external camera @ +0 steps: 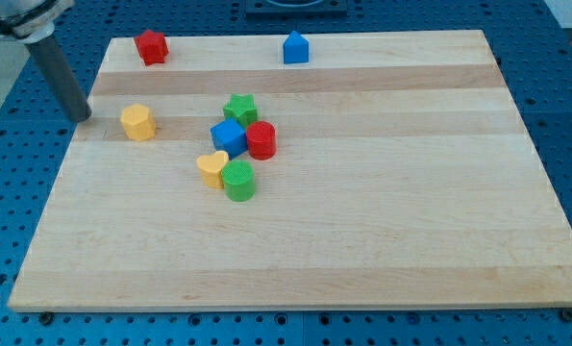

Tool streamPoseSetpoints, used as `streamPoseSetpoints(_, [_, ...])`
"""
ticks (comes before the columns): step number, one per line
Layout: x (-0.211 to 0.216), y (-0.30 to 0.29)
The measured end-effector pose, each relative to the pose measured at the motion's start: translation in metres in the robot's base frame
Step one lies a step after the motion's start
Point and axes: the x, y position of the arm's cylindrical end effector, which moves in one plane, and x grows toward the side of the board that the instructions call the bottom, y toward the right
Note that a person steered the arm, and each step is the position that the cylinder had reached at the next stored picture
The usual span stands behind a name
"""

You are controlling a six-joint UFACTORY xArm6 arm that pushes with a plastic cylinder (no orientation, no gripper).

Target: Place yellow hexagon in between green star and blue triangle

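A pale wooden board [362, 240] lies on a blue pegboard bench. At the frame's left edge my tip [83, 117] rests just off the board; it is a bare rod, so it grasps nothing. Just right of it sits the yellow hexagon [138, 122], untouched. Further right, the green star [239, 108] tops a central cluster. The blue triangle [295, 47], house-like from here, stands near the top edge. The hexagon is not yet between them. The rod's upper part is cut off.
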Motion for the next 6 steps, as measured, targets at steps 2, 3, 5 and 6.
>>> streamPoseSetpoints(2, [0.023,0.008])
streamPoseSetpoints(3, [0.022,0.031])
streamPoseSetpoints(5, [0.005,0.069])
streamPoseSetpoints(6, [0.004,0.096])
